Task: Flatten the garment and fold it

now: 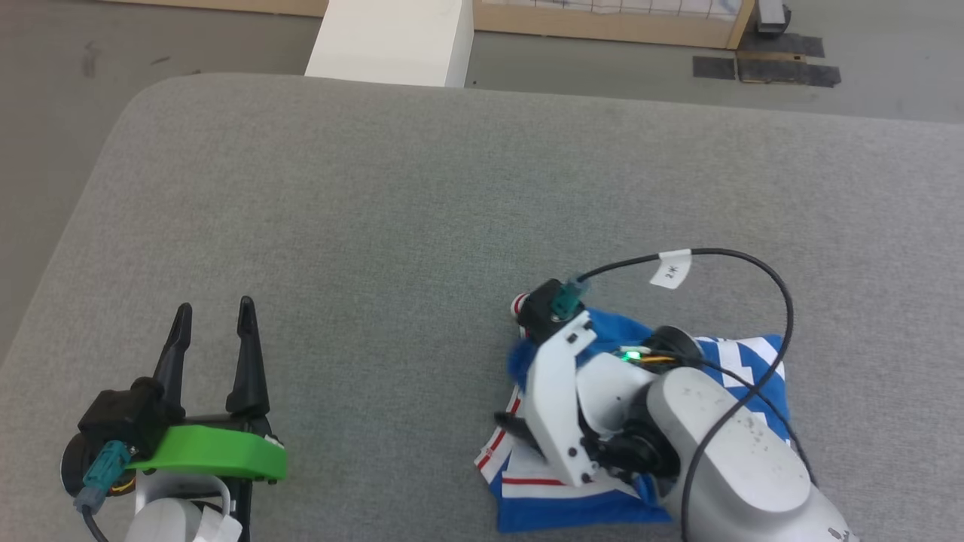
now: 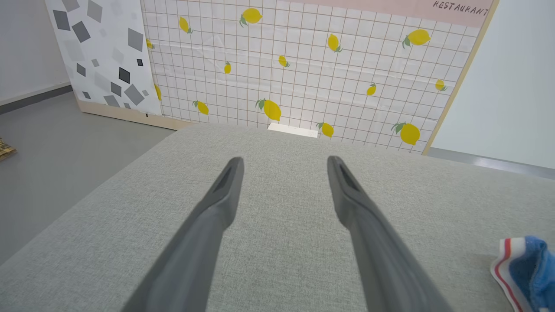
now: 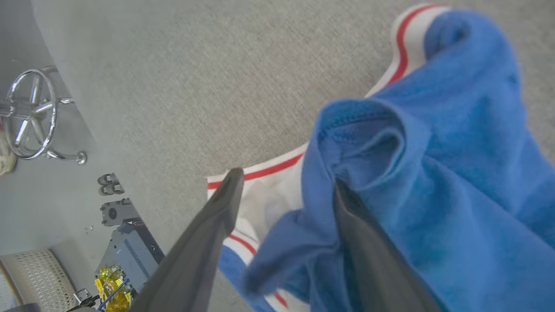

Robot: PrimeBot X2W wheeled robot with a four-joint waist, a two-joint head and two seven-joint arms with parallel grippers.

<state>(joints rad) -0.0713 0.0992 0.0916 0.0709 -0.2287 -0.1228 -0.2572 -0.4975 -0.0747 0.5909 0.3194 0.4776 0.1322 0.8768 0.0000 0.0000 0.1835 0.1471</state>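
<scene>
The garment (image 1: 580,512) lies bunched in a small heap at the front right of the grey padded table (image 1: 422,211). It is royal blue, with a white print and red-striped trim. My right gripper (image 3: 287,177) reaches down onto its left side, jaws apart. Loose blue cloth (image 3: 455,173) drapes against the right finger, and some of it lies between the two fingers. The right arm hides much of the heap in the head view. My left gripper (image 1: 215,305) stands open at the front left, holding nothing. In the left wrist view, my left gripper (image 2: 285,159) has a corner of the garment (image 2: 527,268) at the far right.
A black cable (image 1: 753,263) with a white tag loops over the right wrist. A white pillar (image 1: 392,38) stands behind the table, before a lemon-patterned panel (image 2: 303,65). Beyond the table's edge on the floor are a chrome stool base (image 3: 30,112) and an electronics box (image 3: 130,251).
</scene>
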